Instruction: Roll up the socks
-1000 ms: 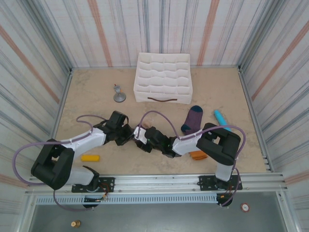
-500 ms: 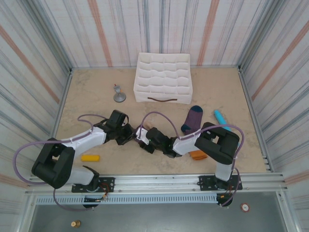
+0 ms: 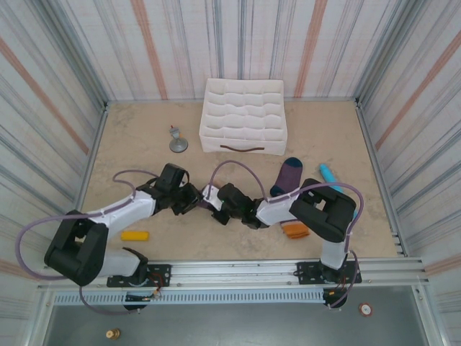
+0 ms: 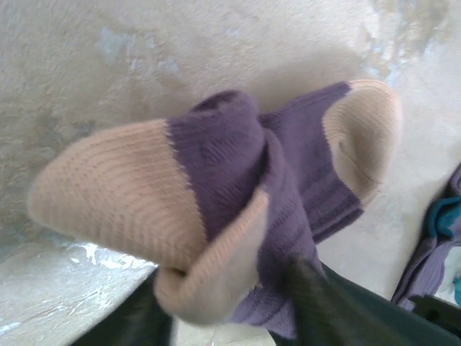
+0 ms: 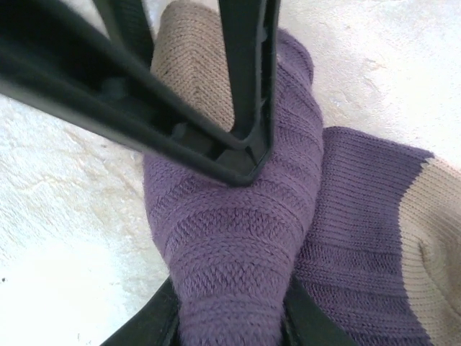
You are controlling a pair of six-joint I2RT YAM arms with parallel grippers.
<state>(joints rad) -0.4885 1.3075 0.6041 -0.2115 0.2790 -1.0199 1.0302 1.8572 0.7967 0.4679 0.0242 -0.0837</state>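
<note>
- Left gripper (image 4: pixel 223 306): jaws opening just above the half-rolled sock (image 4: pixel 216 180).
- Right gripper (image 5: pixel 227 321): jaws apparently clamp the same sock.
- Risk: pulling unrolls it.

Overhead, the sock (image 4: pixel 238 209) is largely covered by left gripper (image 3: pixel 194 201) and right gripper (image 3: pixel 213 205); second sock (image 4: pixel 421 277) is cropped at the left wrist view's edge.
</note>
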